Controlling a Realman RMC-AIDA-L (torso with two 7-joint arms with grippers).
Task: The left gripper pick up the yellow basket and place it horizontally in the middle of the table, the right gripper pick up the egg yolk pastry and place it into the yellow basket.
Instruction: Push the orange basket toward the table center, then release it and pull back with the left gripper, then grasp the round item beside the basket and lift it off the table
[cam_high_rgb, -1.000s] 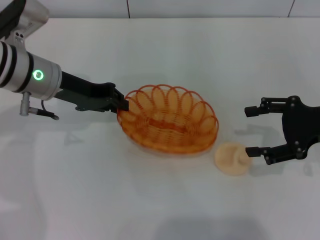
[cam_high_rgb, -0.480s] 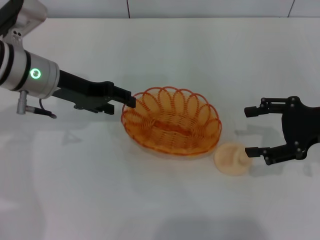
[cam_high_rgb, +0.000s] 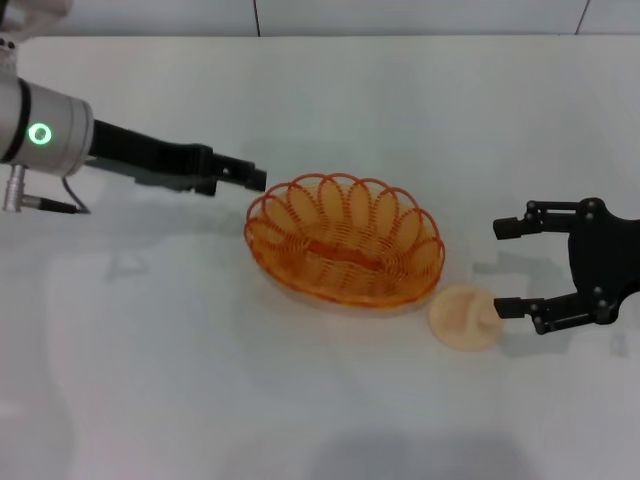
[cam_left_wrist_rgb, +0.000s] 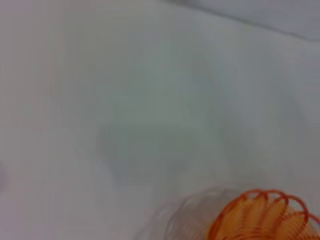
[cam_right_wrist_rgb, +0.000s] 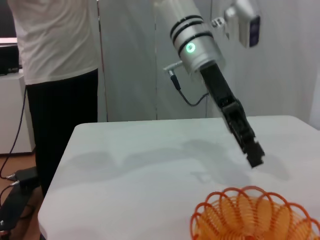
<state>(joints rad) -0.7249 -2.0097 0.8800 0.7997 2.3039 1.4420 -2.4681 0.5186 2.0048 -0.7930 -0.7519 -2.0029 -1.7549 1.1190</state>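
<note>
The right gripper (cam_high_rgb: 508, 268), fingers spread apart, sits just right of the pastry (cam_high_rgb: 464, 317); the basket (cam_high_rgb: 344, 252) lies left.

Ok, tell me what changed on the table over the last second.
The left gripper let go of the yellow basket and drew back up and to the robot's left, clear of the rim. The basket shifted slightly toward the robot's right and now sits free on the table. The right gripper, open, and the egg yolk pastry beside it stayed put.
</note>
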